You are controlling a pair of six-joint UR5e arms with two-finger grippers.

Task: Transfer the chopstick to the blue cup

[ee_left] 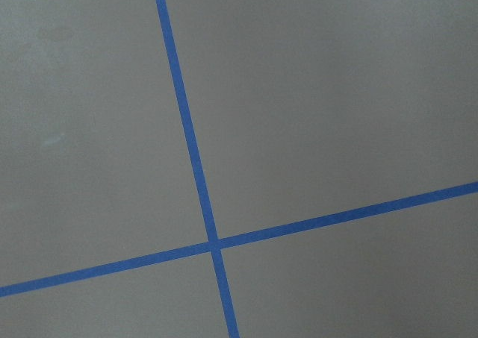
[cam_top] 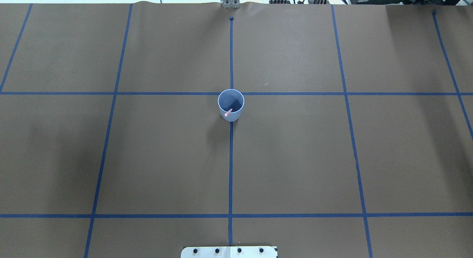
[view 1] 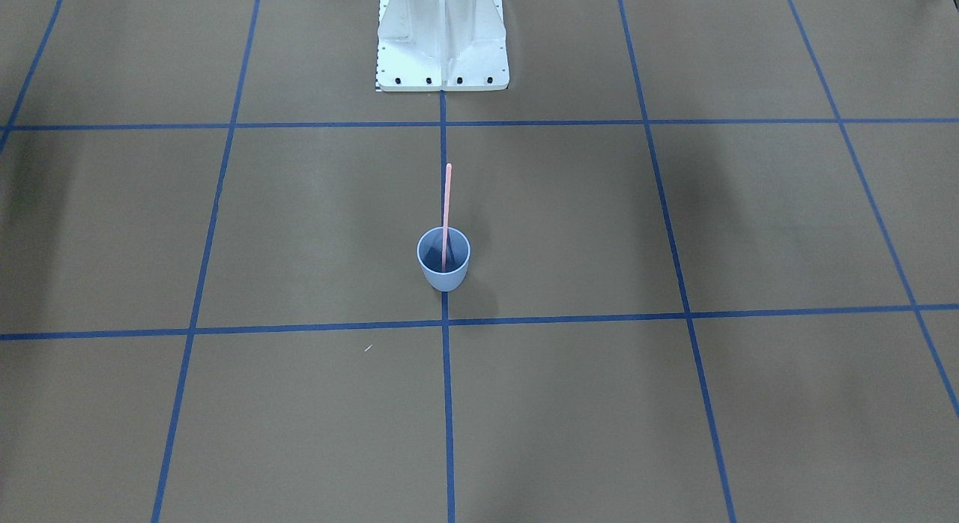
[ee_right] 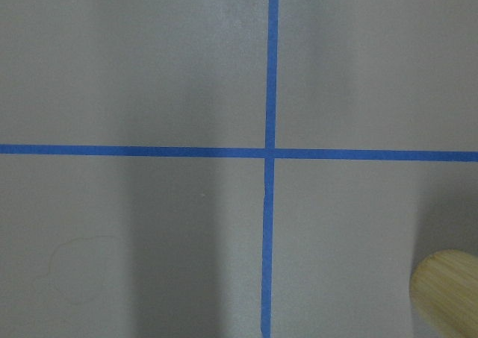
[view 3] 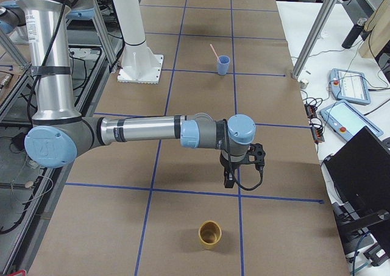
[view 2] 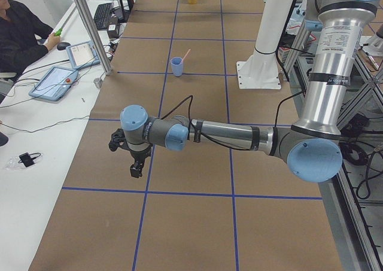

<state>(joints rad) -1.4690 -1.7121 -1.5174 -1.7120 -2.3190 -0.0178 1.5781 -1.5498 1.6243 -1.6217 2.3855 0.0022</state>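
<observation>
The blue cup [view 1: 443,267] stands upright on the brown paper-covered desk [view 1: 749,223], on the blue tape line [view 1: 447,403] that runs down the middle from the white robot base [view 1: 442,43]. The chopstick [view 1: 446,208] rests inside the cup, its lower end on the cup's floor and its upper part leaning over the rim toward the robot base. In the overhead view only its pink tip [cam_top: 228,112] shows against the near side of the blue cup [cam_top: 231,104], because the camera looks almost straight down its length.

Neither arm is near the cup. The left tool [view 2: 136,163] hangs over the desk well apart from the blue cup [view 2: 177,66], pointing downward; it shows only in the side view, and its fingers are spread. The same holds for the right tool [view 3: 234,173], which hangs above the desk at the other end, near a yellow-brown wooden cup [view 3: 210,234], and its fingers are spread too. Both wrist cameras see only paper and crossing tape lines; the wooden cup's side [ee_right: 447,293] shows at the corner of the right wrist view. A person sits at the side bench [view 2: 36,103] beside tablets
</observation>
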